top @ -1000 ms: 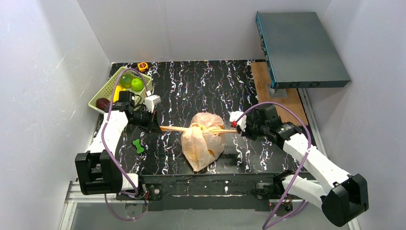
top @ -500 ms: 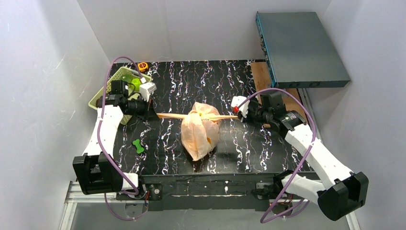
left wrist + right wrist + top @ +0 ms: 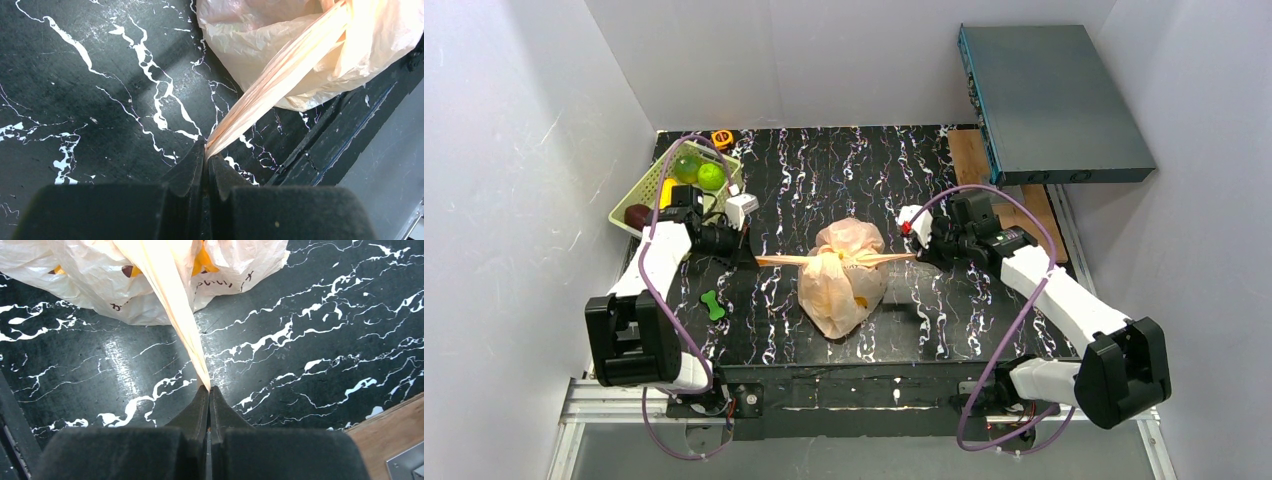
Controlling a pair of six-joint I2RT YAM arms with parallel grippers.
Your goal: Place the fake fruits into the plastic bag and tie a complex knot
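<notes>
The black, white-veined table (image 3: 824, 170) fills the middle of the top view. A grey box (image 3: 1054, 100) sits at its far right corner, over a wooden board (image 3: 984, 165).

The bag (image 3: 844, 285) stands near the middle of the table, a little toward the near edge, between the two arms. It is bulging and closed at the top. Through its thin wall the right wrist view shows fruits inside: something yellow-orange (image 3: 202, 262) and something dark purple (image 3: 129, 271).

The basket (image 3: 652, 180) lies at the far left corner, behind the left arm. In it are two limes (image 3: 711, 176), a banana (image 3: 667, 192) and a plum (image 3: 638, 215).

The left gripper (image 3: 749, 258) is just left of the bag, clamped on the left handle end (image 3: 280, 75), which runs taut from its fingertips (image 3: 192, 165) to the bag. The right gripper (image 3: 916, 252) is just right of the bag, pinched tight on the right handle end (image 3: 175, 300), likewise stretched straight.

The knot (image 3: 849, 258) sits on top of the bag, where the two ends meet and leave sideways.

A green bone (image 3: 713, 304) lies on the table near the left arm, apart from the bag.
</notes>
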